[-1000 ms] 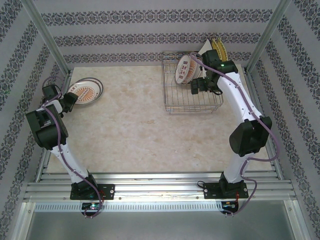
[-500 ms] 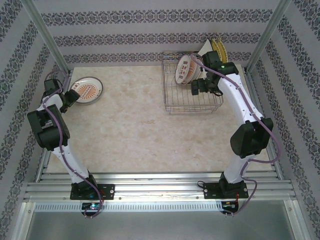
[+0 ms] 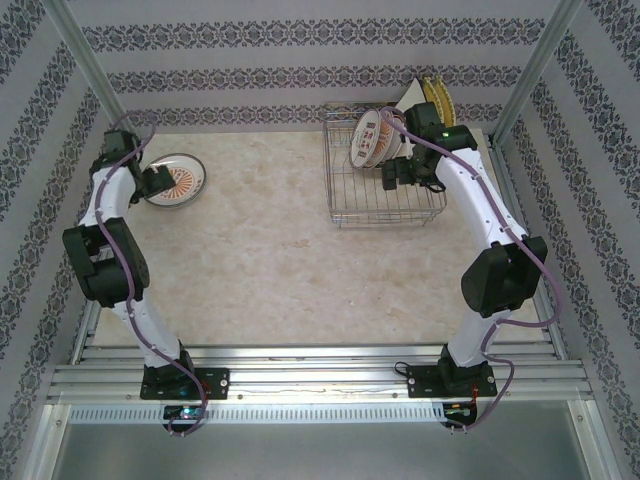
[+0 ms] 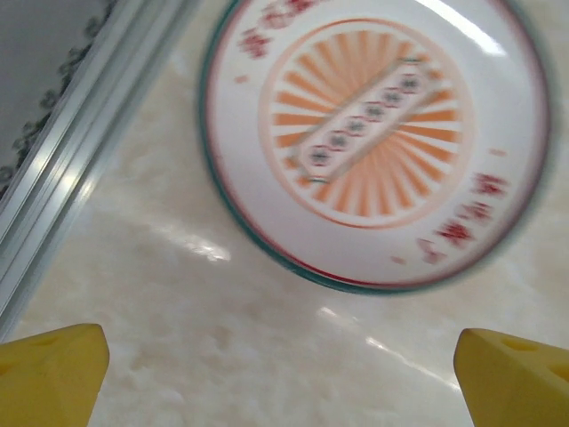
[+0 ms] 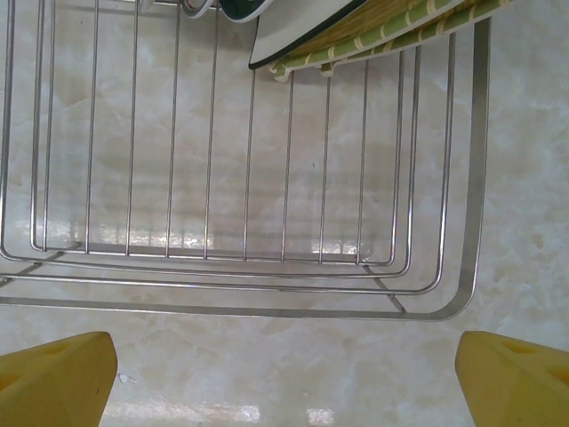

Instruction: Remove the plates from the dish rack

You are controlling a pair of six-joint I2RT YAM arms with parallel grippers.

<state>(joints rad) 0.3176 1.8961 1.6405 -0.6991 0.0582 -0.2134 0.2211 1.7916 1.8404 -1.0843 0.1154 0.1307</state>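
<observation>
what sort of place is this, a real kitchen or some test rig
Most likely a robot test cell, not a kitchen: an aluminium frame with patterned backdrop walls encloses a marble-look table with two bolted arms and a dish rack.

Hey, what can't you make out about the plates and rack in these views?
Top view: how many plates stand in the silver wire dish rack; the right arm covers some.
Right wrist view: the yellow-green woven plate is cut off by the top edge.
Left wrist view: the round orange-patterned plate is blurred; its red markings are unreadable.
</observation>
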